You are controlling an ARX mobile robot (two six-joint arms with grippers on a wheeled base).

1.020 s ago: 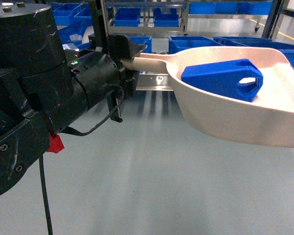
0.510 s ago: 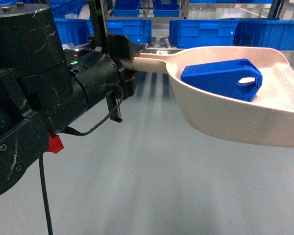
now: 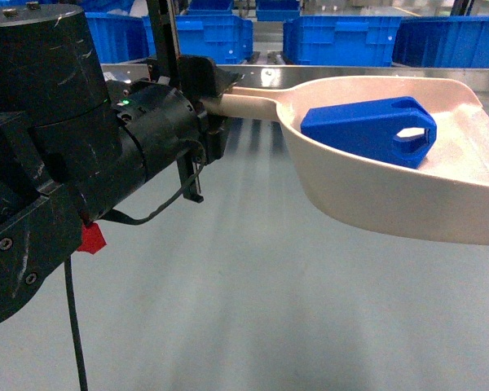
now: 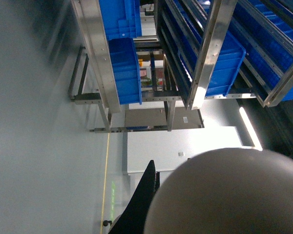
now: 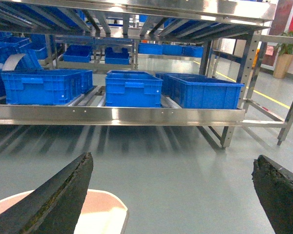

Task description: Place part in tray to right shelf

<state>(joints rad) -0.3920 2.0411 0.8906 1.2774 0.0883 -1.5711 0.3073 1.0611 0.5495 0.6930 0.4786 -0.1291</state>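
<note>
The blue part (image 3: 367, 130) lies inside the cream tray (image 3: 407, 191), which hangs in the air on the right of the head view. My left gripper (image 3: 219, 91) is shut on the tray's handle (image 3: 248, 104). In the left wrist view the tray (image 4: 234, 195) fills the lower right beside one black finger (image 4: 142, 200). The right shelf's steel front rail (image 3: 350, 76) runs just behind the tray. My right gripper (image 5: 172, 168) is open and holds nothing, facing the right shelf (image 5: 117, 115), with a corner of the tray (image 5: 100, 214) below its left finger.
Several large blue crates (image 5: 133, 88) stand on the shelf's roller lanes, with more crates (image 3: 342, 39) along the back of the head view. A steel upright and leg (image 5: 234, 112) close the shelf's right end. Grey floor (image 3: 253, 309) lies below the tray.
The shelf rail and blue crates have come nearer and risen in the head view. The tray, the part and my left gripper keep the same hold and pose.
</note>
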